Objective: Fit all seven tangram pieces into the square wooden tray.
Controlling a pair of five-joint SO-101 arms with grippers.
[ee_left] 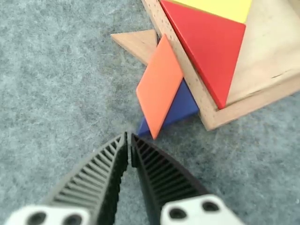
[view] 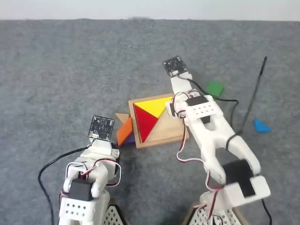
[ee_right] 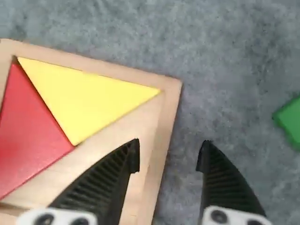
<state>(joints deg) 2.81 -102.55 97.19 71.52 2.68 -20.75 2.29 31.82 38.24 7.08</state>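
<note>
Wooden tray (ee_right: 171, 117) rim lies inside the spread right gripper (ee_right: 168, 152); left gripper (ee_left: 129, 139) pressed together just short of orange parallelogram (ee_left: 159, 86)

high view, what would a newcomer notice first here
The square wooden tray mid-table, holding a red triangle and a yellow triangle. The open right gripper straddles its rim, and an orange parallelogram lies outside against the tray, just ahead of the shut left gripper.

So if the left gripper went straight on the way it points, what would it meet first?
Probably the near tip of the orange parallelogram, which lies over a blue piece just ahead of the shut left gripper. Depth is unclear, so it could touch the grey carpet first.
</note>
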